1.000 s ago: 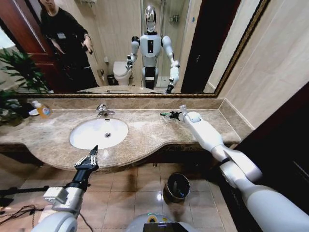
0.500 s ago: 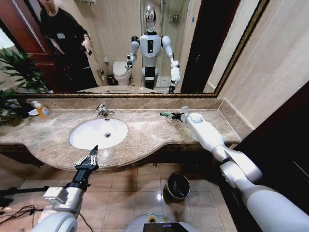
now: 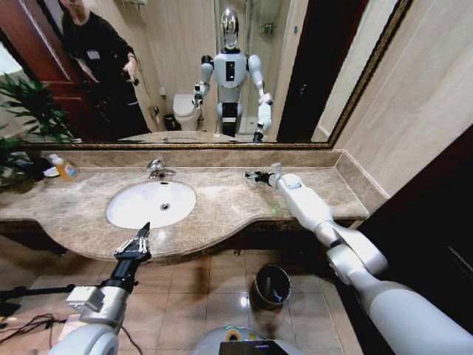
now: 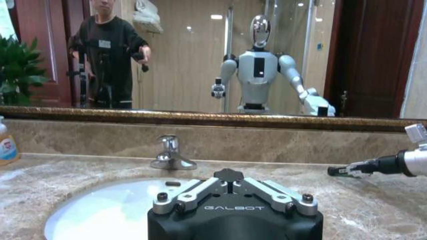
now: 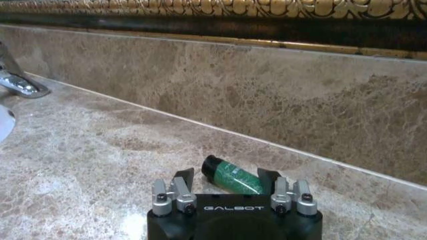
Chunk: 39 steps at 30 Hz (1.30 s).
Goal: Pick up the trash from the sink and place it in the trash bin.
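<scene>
A small green tube with a black cap, the trash [image 5: 231, 177], lies on the brown marble counter near the back wall, right of the white sink [image 3: 140, 212]. My right gripper [image 3: 256, 177] is open, one finger [image 5: 183, 178] on each side of the tube. From the left wrist view the same gripper [image 4: 348, 170] is low over the counter with the green piece [image 4: 341, 171] at its tip. My left gripper [image 3: 134, 241] hangs closed and idle at the counter's front edge, below the sink. The dark trash bin [image 3: 270, 287] stands on the floor under the counter.
A chrome tap [image 3: 157, 168] stands behind the basin. An amber soap bottle [image 3: 65, 168] and a green plant [image 3: 26, 111] are at the far left. The mirror spans the back wall. Tiled floor lies around the bin.
My right wrist has slid left along the counter, closing up on the green tube, which stayed in place. The left arm has not moved.
</scene>
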{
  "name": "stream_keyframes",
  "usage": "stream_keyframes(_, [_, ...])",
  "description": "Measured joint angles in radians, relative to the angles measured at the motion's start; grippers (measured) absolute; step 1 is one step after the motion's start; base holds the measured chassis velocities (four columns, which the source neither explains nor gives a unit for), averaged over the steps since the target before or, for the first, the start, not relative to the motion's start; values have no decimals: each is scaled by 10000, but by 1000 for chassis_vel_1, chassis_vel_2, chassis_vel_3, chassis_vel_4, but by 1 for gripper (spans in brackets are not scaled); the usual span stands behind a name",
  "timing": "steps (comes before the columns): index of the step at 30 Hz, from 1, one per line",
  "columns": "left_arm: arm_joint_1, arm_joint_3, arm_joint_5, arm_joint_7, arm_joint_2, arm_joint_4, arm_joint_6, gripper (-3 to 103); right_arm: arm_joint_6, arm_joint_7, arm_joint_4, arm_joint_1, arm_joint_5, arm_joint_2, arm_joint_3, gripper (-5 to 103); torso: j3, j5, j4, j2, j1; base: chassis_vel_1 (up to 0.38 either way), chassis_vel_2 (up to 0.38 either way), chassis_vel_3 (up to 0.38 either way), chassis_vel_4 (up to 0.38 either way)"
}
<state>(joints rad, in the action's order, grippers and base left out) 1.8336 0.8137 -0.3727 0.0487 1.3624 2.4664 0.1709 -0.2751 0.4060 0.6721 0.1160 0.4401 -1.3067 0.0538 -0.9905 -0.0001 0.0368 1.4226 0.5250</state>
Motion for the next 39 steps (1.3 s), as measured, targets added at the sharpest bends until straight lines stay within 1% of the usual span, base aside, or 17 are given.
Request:
stream_keyframes(3, [0, 0, 1, 0, 0, 0, 0, 0, 25, 1, -53, 0, -76, -8, 12, 63, 0, 0, 0, 0, 0, 0, 0, 0, 0])
stream_keyframes(5, [0, 0, 0, 0, 0, -1, 0, 0, 72, 0, -106, -1, -167, -7, 30, 58, 1, 0, -1, 0, 0, 0, 0, 0, 0])
stream_keyframes(9, [0, 0, 0, 0, 0, 0, 0, 0, 101, -1, -118, -1, -272, 17, 60, 53, 1, 0, 0, 1, 0, 0, 0, 0, 0])
stream_keyframes(12, [0, 0, 0, 0, 0, 0, 0, 0, 119, -15, -99, 2, -338, 71, 116, 37, 1, 0, -2, 1, 0, 0, 0, 0, 0])
stream_keyframes(13, [0, 0, 0, 0, 0, 0, 0, 0, 119, -15, -99, 2, -338, 71, 116, 37, 1, 0, -2, 1, 0, 0, 0, 0, 0])
stream_keyframes(15, [0, 0, 0, 0, -1, 0, 0, 0, 147, -68, -83, 23, -352, 82, 136, 32, 1, 1, -1, 1, 0, 0, 0, 0, 0])
stream_keyframes(17, [0, 0, 0, 0, -1, 0, 0, 0, 198, -151, -46, 57, -365, 98, 152, 21, 1, 1, 0, 1, 0, 0, 0, 0, 0])
stream_keyframes(18, [0, 0, 0, 0, -1, 0, 0, 0, 198, -151, -46, 57, -365, 98, 152, 21, 1, 1, 0, 1, 0, 0, 0, 0, 0])
stream_keyframes(20, [0, 0, 1, 0, 0, 0, 0, 0, 221, -238, 36, 94, -366, 117, 157, 12, 1, 1, 0, 1, 0, 0, 0, 0, 0])
stream_keyframes(22, [0, 0, 1, 0, 0, 0, 0, 0, 223, -269, 76, 107, -359, 134, 159, 12, 1, 1, 0, 1, 0, 0, 0, 0, 0])
stream_keyframes(25, [0, 0, 1, 0, 0, 0, 0, 0, 210, -534, 420, 240, -190, 256, 137, 3, -1, 1, 1, 0, 0, 0, 0, 0, 0])
stream_keyframes(26, [0, 0, 1, 0, 0, 0, 0, 0, 210, -534, 420, 240, -190, 256, 137, 3, -1, 1, 1, 0, 0, 0, 0, 0, 0])
stream_keyframes(28, [0, 0, 0, 0, 0, 0, 0, 0, 209, -1067, 1219, 574, 232, 545, 179, 3, -2, 2, 2, 0, 3, 0, 0, 0, 0])
stream_keyframes(30, [0, 0, 0, 0, 0, 0, 0, 0, 208, -1199, 1484, 697, 358, 650, 191, 3, -2, 1, 1, 0, 3, 0, 0, 0, 0])
stream_keyframes(34, [0, 0, 0, 1, 0, 0, 0, 0, 234, -2469, 3916, 1943, 1205, 1453, 96, 3, 0, 3, 0, 0, 2, 0, 0, 0, 0])
stream_keyframes(35, [0, 0, 0, 1, 0, 0, 0, 0, 234, -2469, 3916, 1943, 1205, 1453, 96, 3, 0, 3, 0, 0, 2, 0, 0, 0, 0])
stream_keyframes(39, [0, 0, 0, 1, -2, 0, 0, 0, 673, -2826, 5571, 3175, 1460, 2172, -384, 3, 0, 4, -1, 1, 0, 0, 0, 0, 0])
